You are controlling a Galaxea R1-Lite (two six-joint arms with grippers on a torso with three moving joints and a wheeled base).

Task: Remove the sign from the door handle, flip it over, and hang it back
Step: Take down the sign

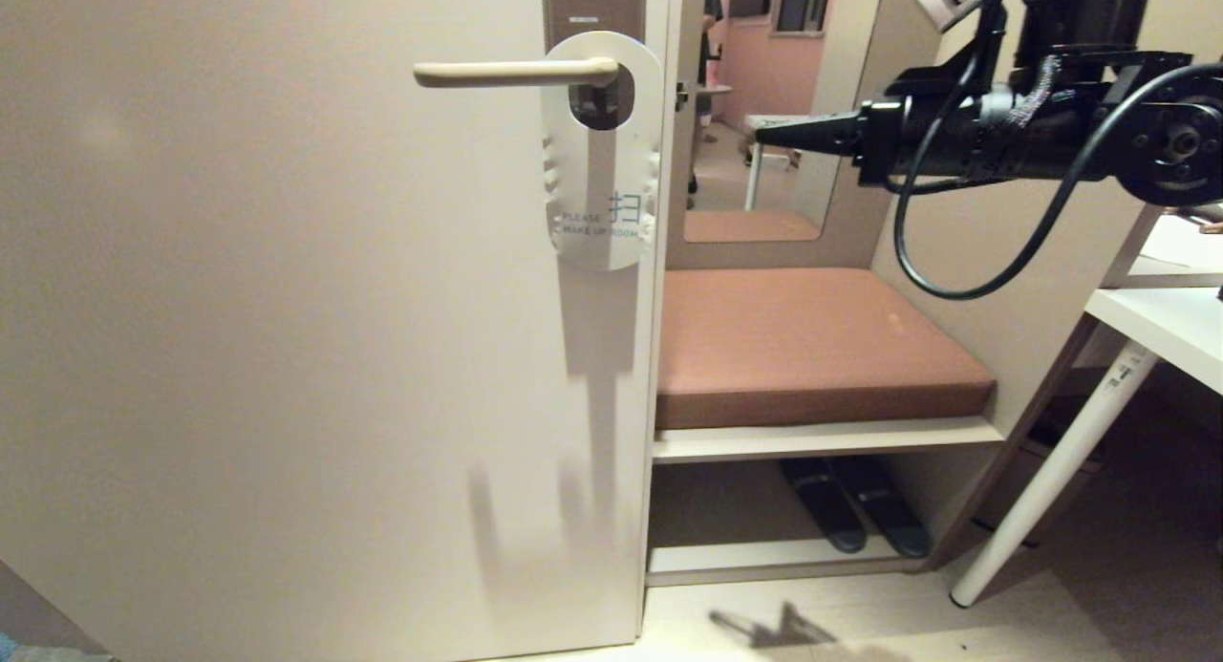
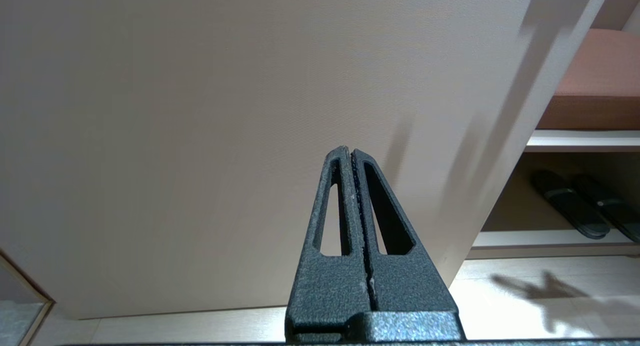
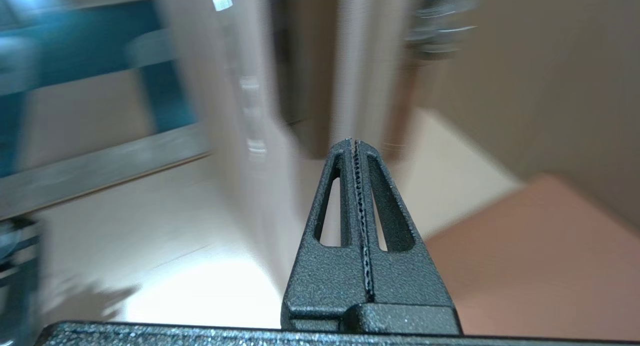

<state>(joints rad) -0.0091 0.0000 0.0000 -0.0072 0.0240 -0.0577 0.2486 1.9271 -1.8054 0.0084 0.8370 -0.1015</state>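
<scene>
- While the sign (image 1: 602,156) hangs by its round hole on the door handle (image 1: 516,72), its white face with "PLEASE MAKE UP ROOM" is turned toward me.
- The handle is a cream lever lying level across the pale door (image 1: 287,337), its backplate (image 1: 592,3) dark above the sign.
- My right tool (image 1: 764,135) is up at handle height, level, its tip aimed at the sign but well apart from it, over the brown cushioned bench (image 1: 812,347); its fingers are pressed together and empty.
- My left tool (image 2: 352,154) is low, facing the bare lower door, fingers likewise pressed together with nothing between them.
- Dark slippers (image 1: 855,509) lie on the shelf under the bench.
- A white desk (image 1: 1166,323) stands to my right.
</scene>
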